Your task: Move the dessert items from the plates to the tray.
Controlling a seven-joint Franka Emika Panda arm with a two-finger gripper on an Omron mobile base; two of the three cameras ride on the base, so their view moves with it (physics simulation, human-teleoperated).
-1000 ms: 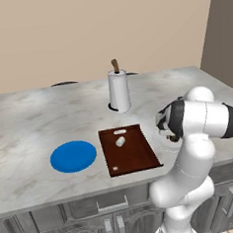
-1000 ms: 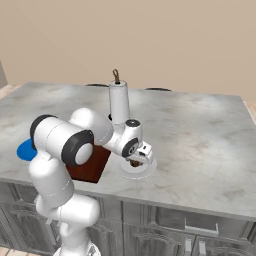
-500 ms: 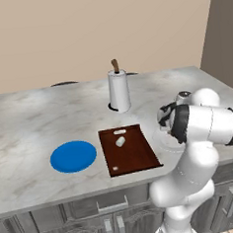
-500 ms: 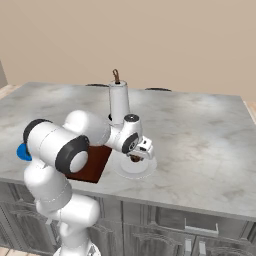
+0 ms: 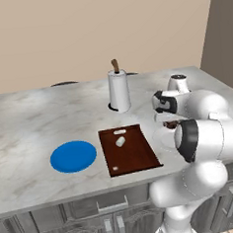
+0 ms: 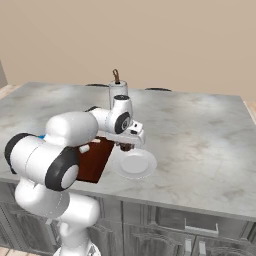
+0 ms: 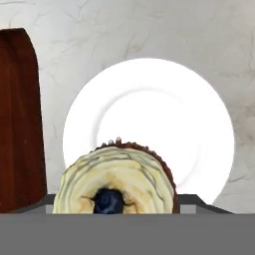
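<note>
Above the white plate (image 7: pixel 149 119), the pincer (image 6: pixel 127 146) is closed on the cupcake (image 7: pixel 115 179): dark brown base, swirled pale yellow frosting, a dark berry at its centre. The marshmallow (image 5: pixel 120 142) lies on the tray (image 5: pixel 136 156).

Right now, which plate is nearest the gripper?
The white plate, directly under the gripper holding the cupcake. The blue plate lies beyond the tray.

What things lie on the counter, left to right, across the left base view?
Flat round bright blue plate → dark reddish-brown wooden tray with a small white marshmallow cylinder on it → pale white round plate, partly behind the arm.
</note>
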